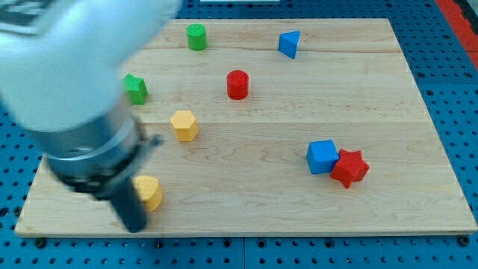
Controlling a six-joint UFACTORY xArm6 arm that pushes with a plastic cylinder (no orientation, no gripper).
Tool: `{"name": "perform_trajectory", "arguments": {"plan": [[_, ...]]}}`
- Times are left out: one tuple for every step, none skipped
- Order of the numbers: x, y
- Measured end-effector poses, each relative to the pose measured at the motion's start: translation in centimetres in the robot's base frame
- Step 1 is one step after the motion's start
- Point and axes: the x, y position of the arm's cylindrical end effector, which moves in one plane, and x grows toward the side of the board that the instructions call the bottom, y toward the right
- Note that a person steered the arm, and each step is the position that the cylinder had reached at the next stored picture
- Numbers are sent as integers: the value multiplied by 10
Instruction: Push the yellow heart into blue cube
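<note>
A: Where is my tip (135, 226) right now?

B: Low at the view's bottom left, touching or just beside the yellow heart (149, 192), on its left and slightly below it. There is no claw on this rod, so nothing opens, closes or holds anything; it can only shove.

A: And the target?

B: The blue cube (322, 157) sits well to the heart's right and a little higher, with a red star (349, 167) touching the cube's far right side.

A: So how do I push well?

B: I'd keep the tip behind the heart on the side opposite the cube, then drive right and slightly up. Push through the heart's middle, or it will likely slip off sideways.

A: Anything in the way?

B: The yellow hexagon (184, 125) is above the heart, off the line. Farther up are the green star (136, 89), red cylinder (237, 84), green cylinder (196, 36) and blue triangle (289, 44).
</note>
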Motion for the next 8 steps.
{"name": "perform_trajectory", "arguments": {"plan": [[-32, -9], [-59, 98], [-69, 178], [-43, 109], [2, 129], [-23, 173], [-45, 132], [-44, 68]]}}
